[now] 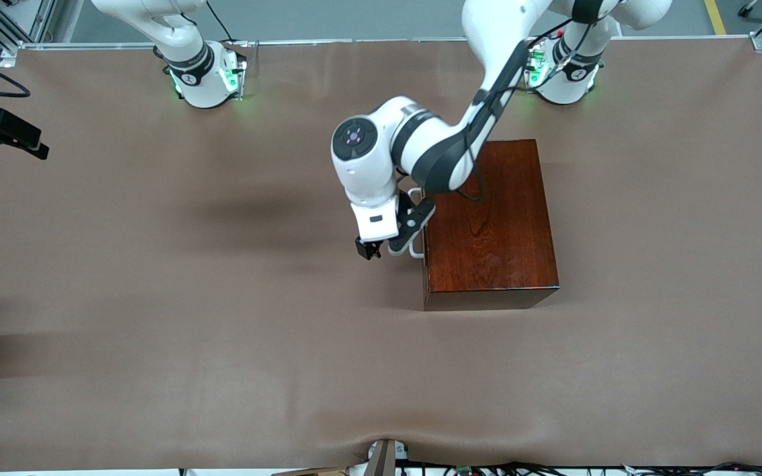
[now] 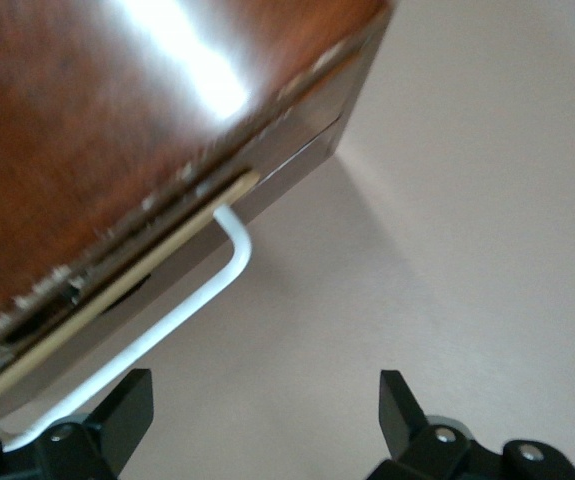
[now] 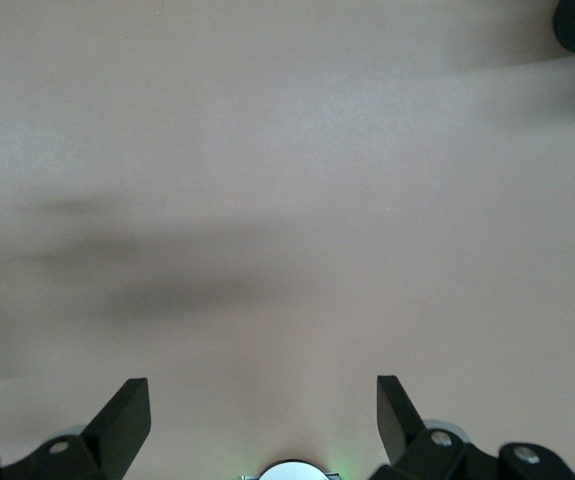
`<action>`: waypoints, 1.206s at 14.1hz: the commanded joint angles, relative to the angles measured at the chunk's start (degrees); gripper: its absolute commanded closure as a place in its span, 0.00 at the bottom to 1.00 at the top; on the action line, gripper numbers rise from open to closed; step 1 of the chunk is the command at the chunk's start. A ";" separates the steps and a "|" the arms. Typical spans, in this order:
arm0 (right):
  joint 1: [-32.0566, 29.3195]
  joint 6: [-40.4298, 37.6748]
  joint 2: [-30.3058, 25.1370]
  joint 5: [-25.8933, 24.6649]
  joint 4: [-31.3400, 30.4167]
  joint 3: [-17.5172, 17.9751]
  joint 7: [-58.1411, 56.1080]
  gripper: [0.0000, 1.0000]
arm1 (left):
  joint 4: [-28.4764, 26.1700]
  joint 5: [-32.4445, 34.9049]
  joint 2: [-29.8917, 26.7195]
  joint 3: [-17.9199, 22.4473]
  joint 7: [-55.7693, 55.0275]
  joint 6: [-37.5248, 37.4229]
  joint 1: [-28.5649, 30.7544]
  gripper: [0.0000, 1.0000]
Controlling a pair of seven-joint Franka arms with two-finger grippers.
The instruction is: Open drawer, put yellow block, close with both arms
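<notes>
The drawer (image 2: pixel 117 290) sits in the dark mahogany box (image 1: pixel 490 225), and only a thin pale strip of its light-wood edge peeks out under the box's glossy top, so it is barely cracked. Its front faces the right arm's end of the bench (image 1: pixel 156 297), and the white U-shaped handle (image 2: pixel 182 310) juts out from that front.

Right at that handle is the left gripper (image 1: pixel 399 233), which reaches down from the left arm (image 1: pixel 447 145) as it crosses above the box's top. In the left wrist view the fingers (image 2: pixel 127 405) stand spread wide, and the handle's bar runs down toward one of them, passing just beside its tip. Whether it touches cannot be told. The other finger is well apart from the handle, over bare bench. Nothing is pinched between them.

The box itself stands near the middle of the bench, a little toward the left arm's end.

The right gripper (image 3: pixel 264 415) shows in its own wrist view: fingers (image 3: pixel 127 410) spread wide, holding nothing, hanging over plain brown bench. The right arm (image 1: pixel 182 46) waits, and the front view shows little more of it than its green-lit base at the bench's edge and its dark gripper at the picture's left edge.
</notes>
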 commanded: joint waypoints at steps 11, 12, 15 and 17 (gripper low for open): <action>-0.45 -0.77 0.06 -0.37 0.80 0.69 0.36 0.00 | -3.11 0.75 -19.25 -0.03 37.17 -17.86 14.80 0.00; -0.45 -0.77 0.06 -0.37 0.80 0.69 0.36 0.00 | -3.11 0.49 -20.39 -0.12 40.42 -18.65 16.47 0.00; -0.71 -0.77 0.06 -0.37 0.72 0.69 0.36 0.00 | -3.11 -0.82 -23.82 -0.38 51.85 -21.21 21.83 0.00; -0.80 -0.77 0.06 -0.37 0.72 0.69 0.36 0.00 | -3.03 -2.15 -25.67 -0.38 56.78 -22.00 24.91 0.00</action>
